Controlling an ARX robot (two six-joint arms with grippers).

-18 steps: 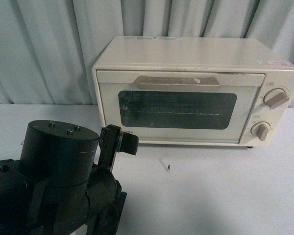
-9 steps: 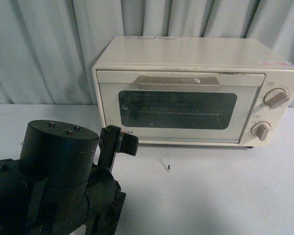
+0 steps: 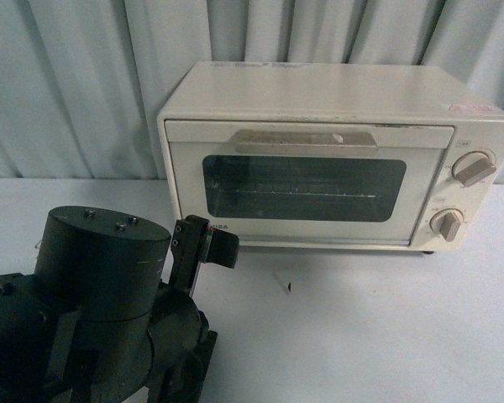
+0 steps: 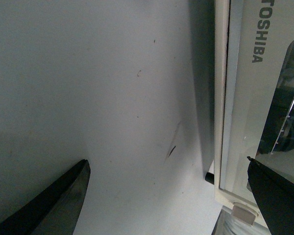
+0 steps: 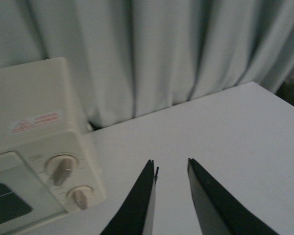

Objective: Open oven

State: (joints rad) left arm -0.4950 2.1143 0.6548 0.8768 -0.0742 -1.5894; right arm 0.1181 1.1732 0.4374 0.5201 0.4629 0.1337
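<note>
Left gripper (image 4: 166,164): fingers spread wide, holding nothing, near the oven's (image 4: 245,98) lower front corner
Right gripper (image 5: 170,165): narrow gap between fingers, empty, touching nothing
Oven: on the table (image 3: 386,336), door (image 3: 307,189) closed, 1 o'clock from left gripper

The oven (image 3: 336,92) looks matt cream, its glass window (image 3: 304,188) glossy.

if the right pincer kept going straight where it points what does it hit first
The right pincer probably meets bare table beside the oven's knob end, curtain behind; depth is unclear.
</note>
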